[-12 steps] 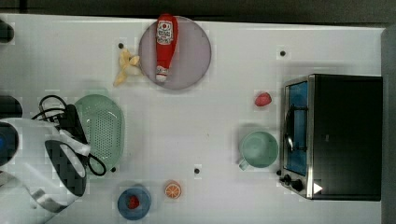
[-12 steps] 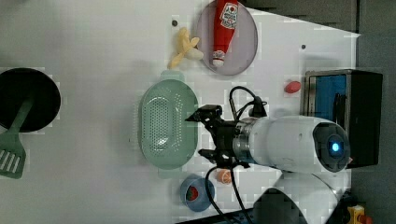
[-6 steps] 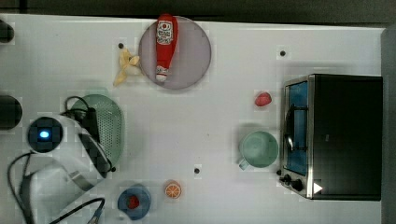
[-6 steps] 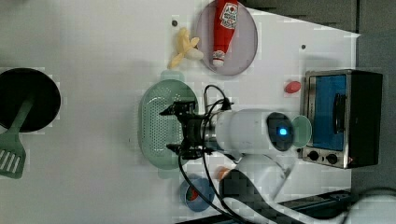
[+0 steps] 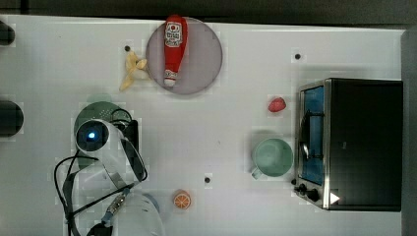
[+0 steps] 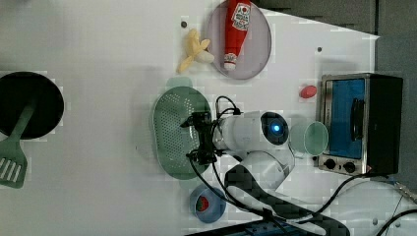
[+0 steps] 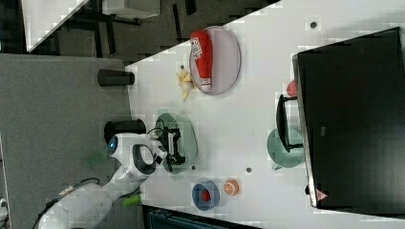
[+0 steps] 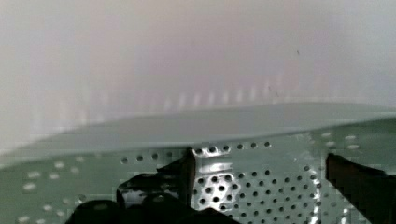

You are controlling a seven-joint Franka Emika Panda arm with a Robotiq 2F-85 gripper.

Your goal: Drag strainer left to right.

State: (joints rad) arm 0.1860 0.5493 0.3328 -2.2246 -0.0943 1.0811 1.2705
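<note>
Left view, scanned from its left edge: black pan (image 6: 29,104) at 9 o'clock with a green spatula (image 6: 12,164) just below it; then strainer (image 6: 178,131) near centre, slightly toward 8 o'clock, lying flat on the white table (image 6: 98,59), holes up. Gripper (image 6: 195,138) over the strainer's right half, fingers spread wide above the perforated floor, holding nothing; white arm (image 6: 255,135) reaching in from the left view's right. Banana (image 6: 195,49) and grey plate (image 6: 246,42) with a ketchup bottle (image 6: 235,24) at 12 o'clock, blue bowl (image 6: 206,204) at 6 o'clock, mug (image 6: 310,138) and toaster oven (image 6: 361,123) at 3 o'clock, small red item (image 6: 308,91) just above the mug. Top view: strainer (image 5: 96,114) at 9 o'clock, mostly covered by the arm, well apart from the mug (image 5: 272,157) at 4 o'clock; orange slice (image 5: 182,199) toward 6 o'clock. Right view: strainer (image 7: 184,138) left of centre, gripper (image 7: 175,145) inside its outline. Wrist view: strainer (image 8: 261,186) floor and near rim close under the camera, two dark fingertips (image 8: 182,172) set far apart over the holes, nothing between them.
</note>
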